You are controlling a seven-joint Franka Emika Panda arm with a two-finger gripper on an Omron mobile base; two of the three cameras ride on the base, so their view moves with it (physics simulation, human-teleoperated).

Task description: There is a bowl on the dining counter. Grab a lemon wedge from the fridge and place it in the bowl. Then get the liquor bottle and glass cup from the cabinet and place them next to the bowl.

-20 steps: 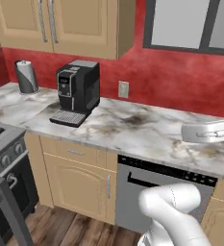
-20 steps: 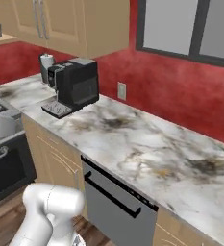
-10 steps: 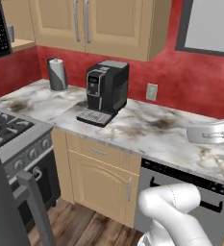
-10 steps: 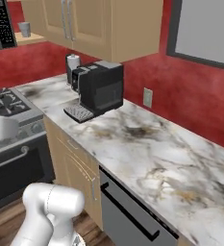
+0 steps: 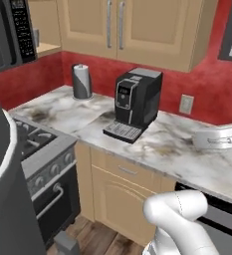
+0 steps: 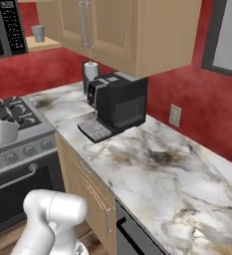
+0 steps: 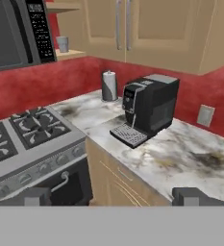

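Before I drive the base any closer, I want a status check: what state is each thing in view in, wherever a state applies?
end effector: open, holding nothing.
glass cup: upright on the open cabinet shelf, beside the microwave.
wall cabinet doors: closed.
microwave: door shut.
coffee machine: upright on the counter, nothing on its drip tray.
paper towel roll: standing upright.
oven: door closed.

coffee machine (image 5: pixel 135 102) on counter (image 5: pixel 167 149) | stove (image 7: pixel 27 134) left | glass cup (image 6: pixel 38 33) on cabinet (image 6: pixel 43 44) shelf
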